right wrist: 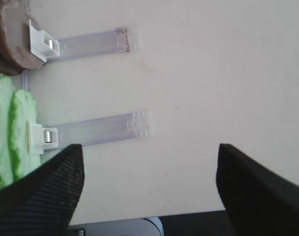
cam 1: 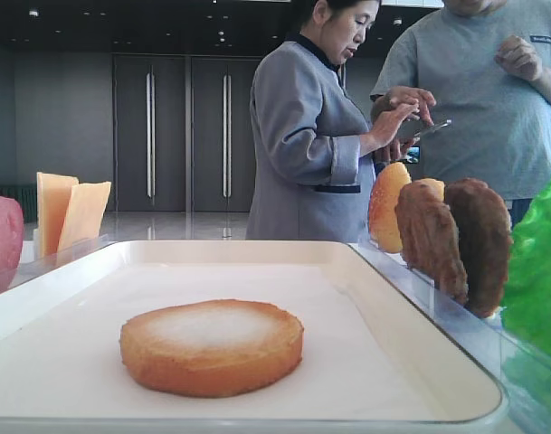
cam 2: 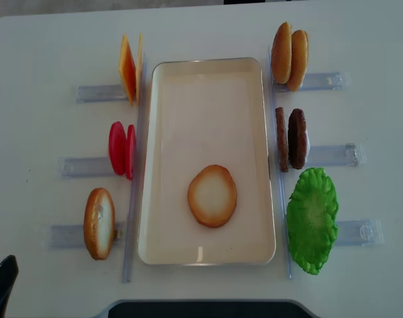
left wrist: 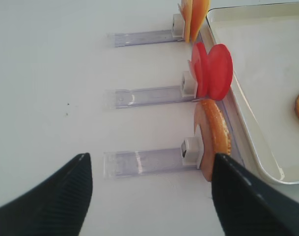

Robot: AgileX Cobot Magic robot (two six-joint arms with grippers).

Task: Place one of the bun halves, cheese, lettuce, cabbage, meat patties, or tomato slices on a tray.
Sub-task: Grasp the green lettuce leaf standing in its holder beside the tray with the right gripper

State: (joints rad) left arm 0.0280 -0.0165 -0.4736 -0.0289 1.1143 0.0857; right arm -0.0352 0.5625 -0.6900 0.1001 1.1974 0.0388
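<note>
A flat bun half (cam 2: 212, 195) lies pale face up in the cream tray (cam 2: 208, 79); it also shows in the low view (cam 1: 212, 346). Another bun half (left wrist: 214, 135) stands on edge in the near left holder, just ahead of my open, empty left gripper (left wrist: 150, 162). Behind it stand tomato slices (left wrist: 213, 71) and cheese (left wrist: 193, 12). Right of the tray are domed buns (cam 2: 289, 56), meat patties (cam 2: 290, 139) and lettuce (cam 2: 312, 218). My right gripper (right wrist: 150, 150) is open and empty over bare table, right of the lettuce (right wrist: 12, 128).
Clear plastic holders (cam 2: 330, 155) stick out from both long sides of the tray. Two people (cam 1: 311, 136) stand behind the table's far edge. A dark robot base (cam 2: 201, 310) sits at the near edge.
</note>
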